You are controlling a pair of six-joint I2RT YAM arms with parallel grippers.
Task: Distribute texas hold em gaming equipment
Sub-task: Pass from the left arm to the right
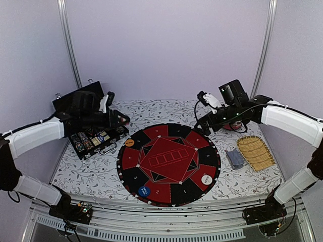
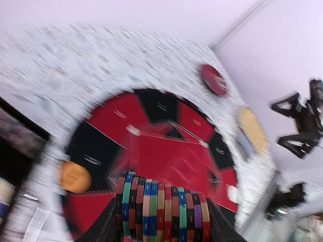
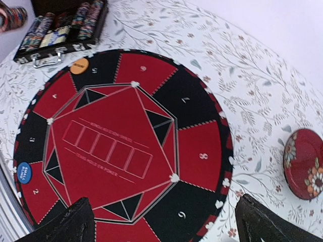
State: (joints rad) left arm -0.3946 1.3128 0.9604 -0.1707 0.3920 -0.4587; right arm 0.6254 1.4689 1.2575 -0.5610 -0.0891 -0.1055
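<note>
My left gripper [image 1: 121,120] hangs over the table between the open chip case [image 1: 93,138] and the round red-and-black poker mat [image 1: 169,164]. It is shut on a row of several striped poker chips [image 2: 161,209], clamped edge-on between its dark fingers [image 2: 106,224]. On the mat lie an orange button [image 1: 129,142], a blue button [image 1: 144,191] and a white button [image 1: 206,179]. A deck of grey-blue cards [image 1: 234,158] lies right of the mat. My right gripper [image 1: 202,126] hovers open above the mat's far right edge, its fingers [image 3: 65,222] wide apart with nothing between them.
The case [image 3: 60,30] holds more rows of chips. A straw-coloured slatted mat [image 1: 255,153] lies at the right beside the cards. A dark red plate [image 3: 304,164] sits at the back right, partly hidden under my right arm in the top view. The tablecloth is floral.
</note>
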